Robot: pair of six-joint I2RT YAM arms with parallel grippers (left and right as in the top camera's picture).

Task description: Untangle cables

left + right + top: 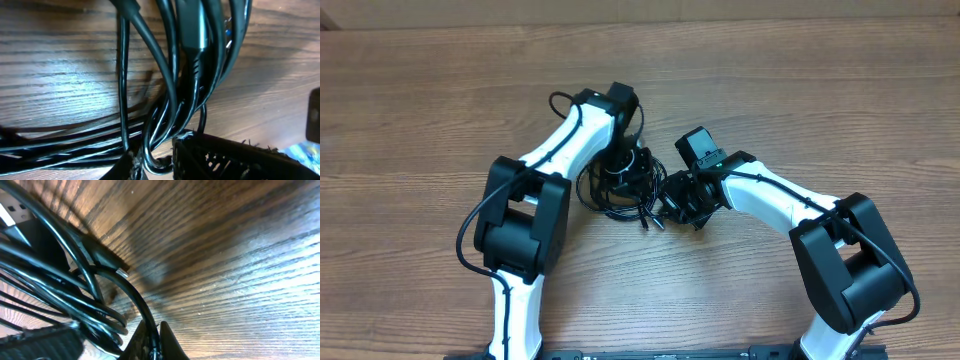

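Cables [625, 185] lie in one tangled black heap just left of the middle of the overhead frame, directly on the wood-grained worktop [820, 90]. Two loose ends trail toward the lower edge. We see the left arm [565, 140] bending in from the lower left and the right arm [770, 195] from the lower right, their wrists close together over the heap. In the left wrist view several glossy strands drop from the top of the frame and bunch at the bottom centre. A moulded plug [192, 35] with a ribbed collar hangs among them near the top. One strand loops down beside the left fingers [225, 157], which show as a dark, textured block along the lower edge, and we cannot tell whether they pinch it or only touch it. A blue and white patch [302, 150] at the lower right is too blurred for us to read. In the right wrist view the strands fill the left side, and a metal-tipped plug [107, 260] lies against the wood. One strand curves down into the right fingers [172, 345] at the bottom centre, which are pressed together on it.
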